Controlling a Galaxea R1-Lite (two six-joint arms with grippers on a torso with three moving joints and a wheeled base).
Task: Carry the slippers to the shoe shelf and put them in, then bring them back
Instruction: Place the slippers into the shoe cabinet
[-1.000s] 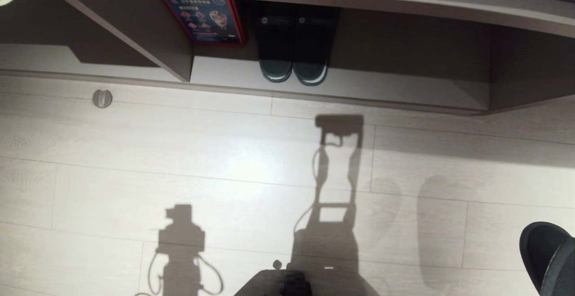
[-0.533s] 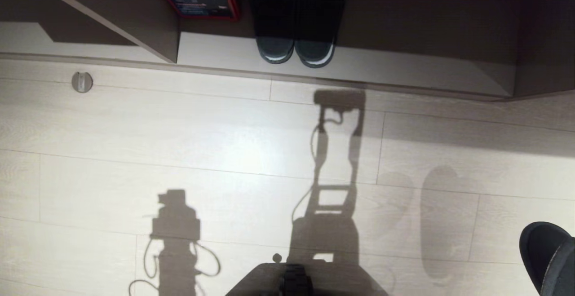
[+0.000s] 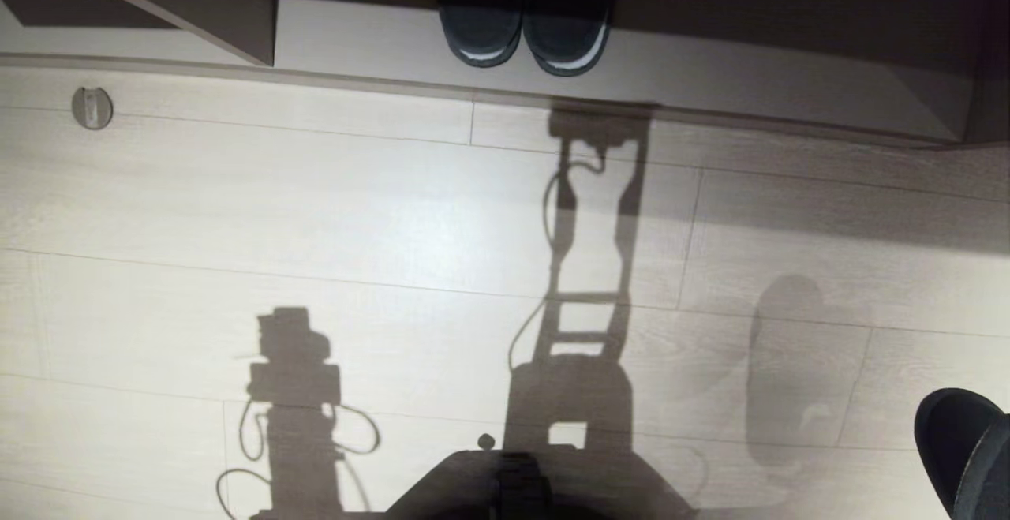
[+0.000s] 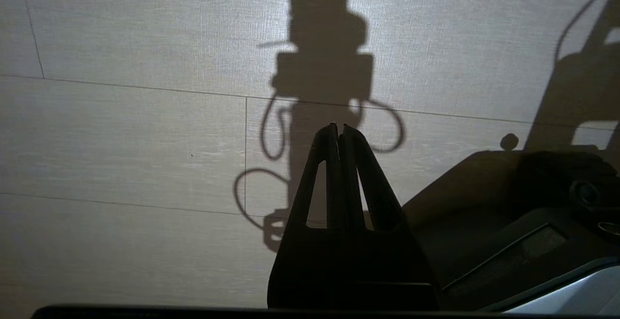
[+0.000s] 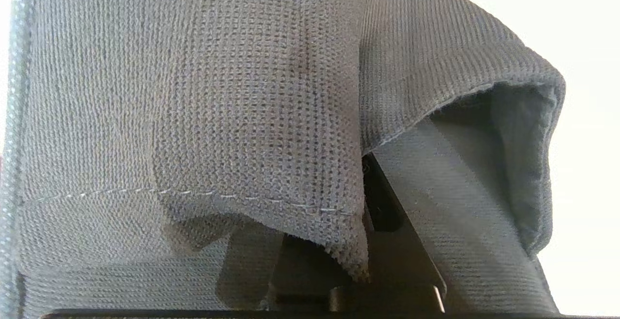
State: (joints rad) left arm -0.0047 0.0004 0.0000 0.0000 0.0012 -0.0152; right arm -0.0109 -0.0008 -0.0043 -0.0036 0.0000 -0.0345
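We see the shoe shelf (image 3: pixel 710 70) along the far edge of the pale floor (image 3: pixel 316 212). A dark pair of shoes with pale heel edges (image 3: pixel 525 31) sits in the shelf's right compartment, just beside its divider (image 3: pixel 237 23). The slippers (image 5: pixel 242 115) are well in front of the shelf, off to its right end. They hang from the right pincer (image 5: pixel 378 203), which is clamped on their grey knit bands. The left pincer (image 4: pixel 339 130) hangs above the floor, also well in front of the shelf, its fingers pressed together on nothing.
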